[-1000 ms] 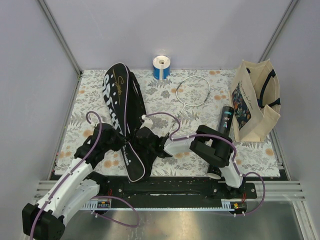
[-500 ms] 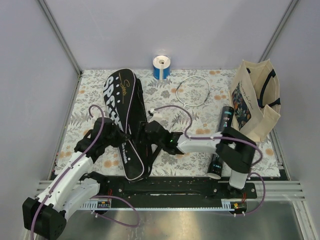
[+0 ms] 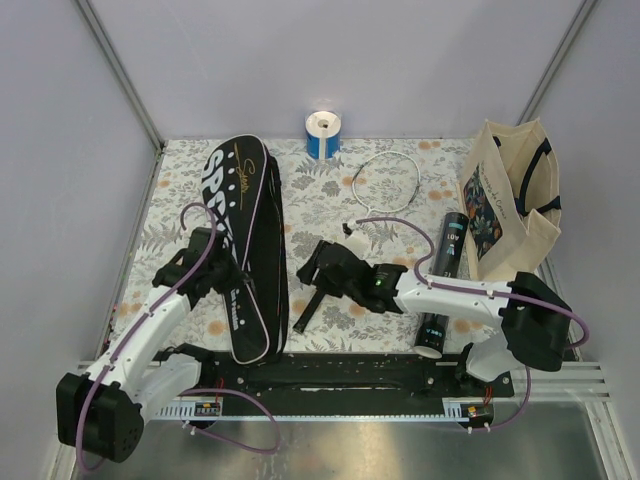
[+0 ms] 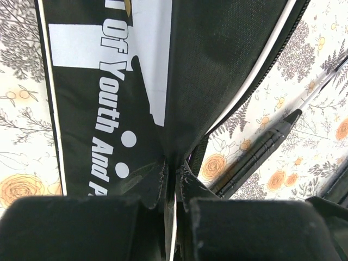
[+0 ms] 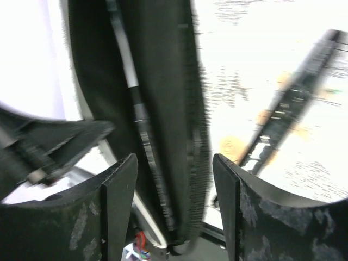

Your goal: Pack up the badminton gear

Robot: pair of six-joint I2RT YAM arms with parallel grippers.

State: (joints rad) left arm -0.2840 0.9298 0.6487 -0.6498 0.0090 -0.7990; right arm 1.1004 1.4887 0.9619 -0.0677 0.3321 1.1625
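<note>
The long black racket cover (image 3: 243,235) lies lengthwise on the left of the mat. My left gripper (image 3: 228,278) is shut on its edge; in the left wrist view the cover's fabric (image 4: 136,81) is pinched between the jaws of that gripper (image 4: 175,176). My right gripper (image 3: 318,268) is open and holds nothing, just right of the cover and over a racket's black handle (image 3: 311,306). In the blurred right wrist view the cover's zip edge (image 5: 163,109) shows past the open gripper (image 5: 174,185), and the handle (image 5: 288,114) lies to the right. A black tube (image 3: 442,262) lies by the bag.
A cream tote bag (image 3: 510,205) stands at the right edge of the mat. A blue-and-white roll (image 3: 323,135) stands at the back. The enclosure's walls close in the left, back and right sides.
My right gripper opened, let go of the cover and drew back to the right. The left arm moved the cover to the left, and it now lies straighter.
</note>
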